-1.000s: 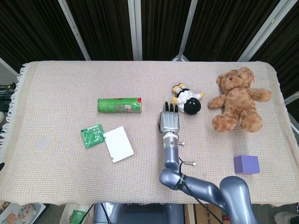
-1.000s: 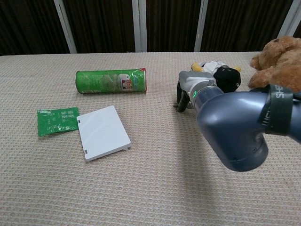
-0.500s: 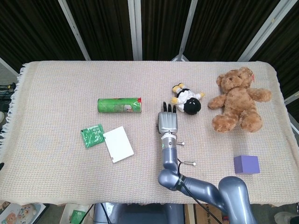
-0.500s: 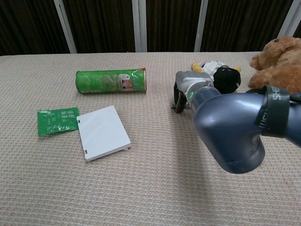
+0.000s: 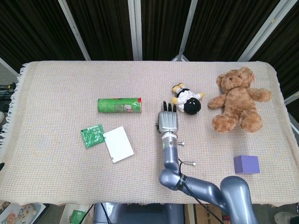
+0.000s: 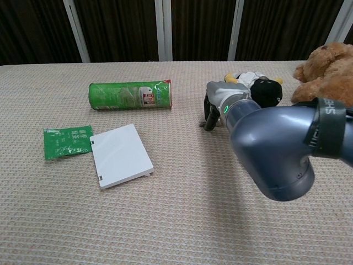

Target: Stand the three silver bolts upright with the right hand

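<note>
Head view: right hand point(image 5: 168, 122) at table centre, palm down; two silver bolts point(image 5: 189, 163) lying at its 5 o'clock beside the forearm.
Chest view: bolts hidden behind grey arm point(image 6: 276, 149); fingers point(image 6: 208, 116) curled to the woven cloth point(image 6: 165, 221); grasp cannot be told.

Table point(image 5: 56, 93) covered with beige woven cloth point(image 5: 224, 84), fringed along its left edge. Far side: dark curtain panels point(image 5: 98, 28) split by pale slanted frame bars point(image 5: 134, 28). Lighting even.
</note>
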Available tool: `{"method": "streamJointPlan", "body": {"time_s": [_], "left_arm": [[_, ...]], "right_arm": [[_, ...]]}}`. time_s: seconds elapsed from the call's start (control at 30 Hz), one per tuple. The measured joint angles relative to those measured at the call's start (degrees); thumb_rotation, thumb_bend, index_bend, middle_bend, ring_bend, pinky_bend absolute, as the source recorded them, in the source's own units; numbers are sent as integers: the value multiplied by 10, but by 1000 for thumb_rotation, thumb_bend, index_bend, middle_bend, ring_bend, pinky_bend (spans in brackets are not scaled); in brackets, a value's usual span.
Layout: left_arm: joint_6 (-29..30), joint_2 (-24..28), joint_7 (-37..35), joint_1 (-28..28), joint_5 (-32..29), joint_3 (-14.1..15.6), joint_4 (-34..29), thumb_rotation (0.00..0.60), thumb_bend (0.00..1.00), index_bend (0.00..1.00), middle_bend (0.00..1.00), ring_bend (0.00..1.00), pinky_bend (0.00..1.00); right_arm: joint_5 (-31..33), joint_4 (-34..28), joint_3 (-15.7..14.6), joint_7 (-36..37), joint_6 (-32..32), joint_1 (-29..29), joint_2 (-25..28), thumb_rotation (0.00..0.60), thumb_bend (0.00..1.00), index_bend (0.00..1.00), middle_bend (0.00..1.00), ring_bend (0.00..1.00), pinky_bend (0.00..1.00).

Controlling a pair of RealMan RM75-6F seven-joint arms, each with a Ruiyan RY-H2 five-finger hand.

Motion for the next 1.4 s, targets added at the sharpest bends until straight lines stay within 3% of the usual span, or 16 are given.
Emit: {"method": "streamJointPlan", "body": {"time_s": [0.53,1.4], "left_arm": [[0,1,-2,0,-2,-1,-1,600,123,148,72,0,164],[6,0,-5,3,2,-1,0,600,123,156,72,0,164]], "right_arm": [[17,-30,-5,-29,-4,8,10,600,314,543,32,34,49],[36,9,1,-37,-14,22,0,600,328,543,32,34,49]]}}
